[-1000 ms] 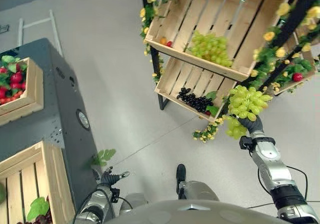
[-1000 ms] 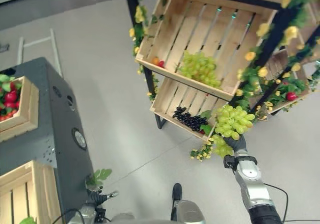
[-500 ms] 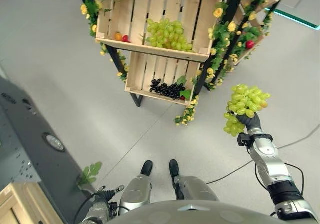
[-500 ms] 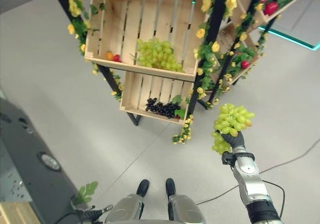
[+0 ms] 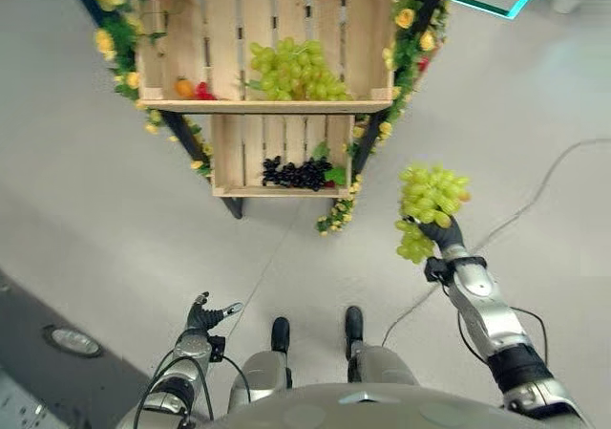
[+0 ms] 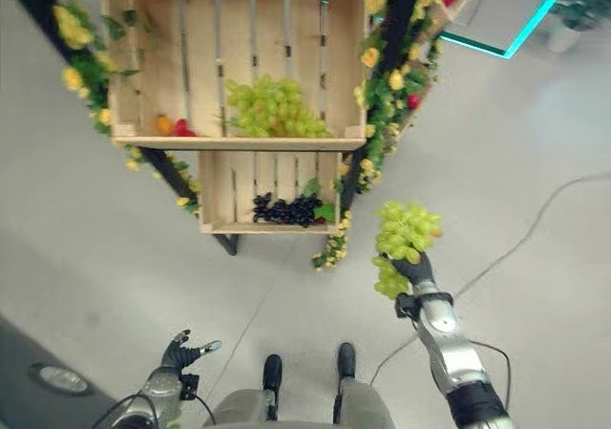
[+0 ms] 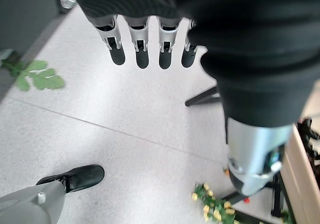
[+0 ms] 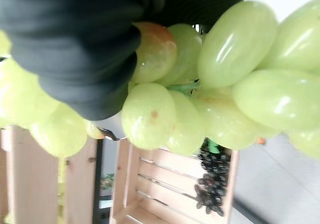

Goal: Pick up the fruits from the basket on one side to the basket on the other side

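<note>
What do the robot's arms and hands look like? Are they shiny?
Yes, quite shiny. Both arms are smooth silver-grey metal with dark bands. The left hand has silver fingers with dark tips, and a dark ribbed cover wraps its back and wrist. The right hand looks dark too, above a black wrist clamp.

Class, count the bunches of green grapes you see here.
2: one green bunch lies in the upper crate; the other bunch is held up in the right hand. More may be hidden.

At two o'clock from us our right hand is raised, fingers closed round a bunch of green grapes. At twelve o'clock stands the upper crate with green grapes, and the lower crate with black grapes. Our left hand hangs at ten o'clock, fingers loosely spread.
</note>
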Controlling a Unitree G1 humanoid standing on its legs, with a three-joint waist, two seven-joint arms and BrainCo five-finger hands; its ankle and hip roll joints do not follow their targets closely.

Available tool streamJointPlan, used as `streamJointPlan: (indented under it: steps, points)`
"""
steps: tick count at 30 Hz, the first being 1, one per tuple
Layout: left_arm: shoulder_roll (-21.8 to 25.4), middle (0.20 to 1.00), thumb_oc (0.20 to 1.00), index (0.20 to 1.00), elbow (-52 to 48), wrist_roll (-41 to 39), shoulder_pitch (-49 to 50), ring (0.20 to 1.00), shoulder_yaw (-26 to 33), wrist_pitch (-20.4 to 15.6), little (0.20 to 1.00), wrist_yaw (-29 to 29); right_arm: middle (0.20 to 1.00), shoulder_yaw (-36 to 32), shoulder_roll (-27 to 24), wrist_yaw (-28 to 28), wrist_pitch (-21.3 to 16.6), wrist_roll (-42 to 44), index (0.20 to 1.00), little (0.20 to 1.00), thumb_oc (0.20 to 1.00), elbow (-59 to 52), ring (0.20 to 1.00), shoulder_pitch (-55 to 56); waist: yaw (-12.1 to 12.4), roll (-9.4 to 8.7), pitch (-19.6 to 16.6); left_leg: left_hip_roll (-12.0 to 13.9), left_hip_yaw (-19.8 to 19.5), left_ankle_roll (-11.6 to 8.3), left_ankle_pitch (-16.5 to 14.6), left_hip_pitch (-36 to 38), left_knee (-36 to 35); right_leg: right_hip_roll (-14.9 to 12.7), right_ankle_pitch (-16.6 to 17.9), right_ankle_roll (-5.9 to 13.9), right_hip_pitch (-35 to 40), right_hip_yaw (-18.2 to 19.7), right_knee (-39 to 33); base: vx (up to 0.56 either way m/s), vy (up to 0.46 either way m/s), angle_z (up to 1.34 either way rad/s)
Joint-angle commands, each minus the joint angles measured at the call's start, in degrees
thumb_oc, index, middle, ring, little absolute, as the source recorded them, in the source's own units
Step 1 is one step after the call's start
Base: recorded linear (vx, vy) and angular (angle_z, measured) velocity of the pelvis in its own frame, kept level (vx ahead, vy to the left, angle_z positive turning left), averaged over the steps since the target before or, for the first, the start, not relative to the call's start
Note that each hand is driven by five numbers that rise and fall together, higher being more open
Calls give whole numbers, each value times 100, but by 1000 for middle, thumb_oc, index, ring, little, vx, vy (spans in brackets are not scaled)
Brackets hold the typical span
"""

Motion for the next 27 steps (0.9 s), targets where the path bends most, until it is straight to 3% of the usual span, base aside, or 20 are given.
streamJointPlan:
  steps: [1, 7, 14, 27]
  points:
    - [-14, 1000, 1000, 1000, 462, 367, -31, 1000, 67, 8, 1000, 46, 200, -203, -146, -10, -306, -93, 200, 200, 200, -394, 200, -444, 48, -187, -176, -17, -273, -191, -256, -46, 124, 67, -75, 41, 285, 265, 233, 113, 34, 8]
    - [-314, 1000, 1000, 1000, 838, 291, 379, 1000, 303, 98, 1000, -115, 200, -266, -167, 105, -249, -61, 200, 200, 200, -588, 200, -140, 54, -183, -434, 6, -212, -202, -392, 299, 79, 89, -123, -11, 684, 230, -64, 111, 11, -20]
    - [-348, 1000, 1000, 1000, 749, 503, 511, 1000, 115, 118, 1000, -196, 200, -184, -254, 130, -197, -145, 200, 200, 200, -743, 200, -165, 81, -162, -526, 78, -259, -255, -414, 445, 16, 122, -229, -35, 826, 258, -65, 55, -17, 2]
    - [-312, 1000, 1000, 1000, 809, 421, 625, 1000, 42, 186, 1000, -160, 200, 284, -299, 27, -102, -116, 200, 200, 200, -598, 200, -1089, 331, -227, -594, 100, -367, -268, -421, 452, -15, 139, -307, -43, 926, 226, -65, 10, -3, 2]
